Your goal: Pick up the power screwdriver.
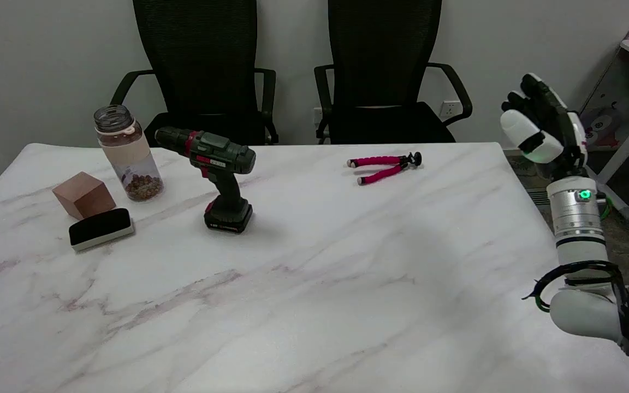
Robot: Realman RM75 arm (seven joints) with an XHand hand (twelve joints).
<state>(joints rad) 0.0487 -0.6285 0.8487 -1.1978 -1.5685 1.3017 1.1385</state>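
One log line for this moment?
phase: pre-reach | right hand: raised off table's right edge, empty | power screwdriver: upright, untouched

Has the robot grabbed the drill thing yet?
Not yet. Nothing looks done: the power screwdriver stands upright on the table, untouched. The right hand is raised off the table's right edge, holding nothing. Reaching over, gripping and lifting are all left.
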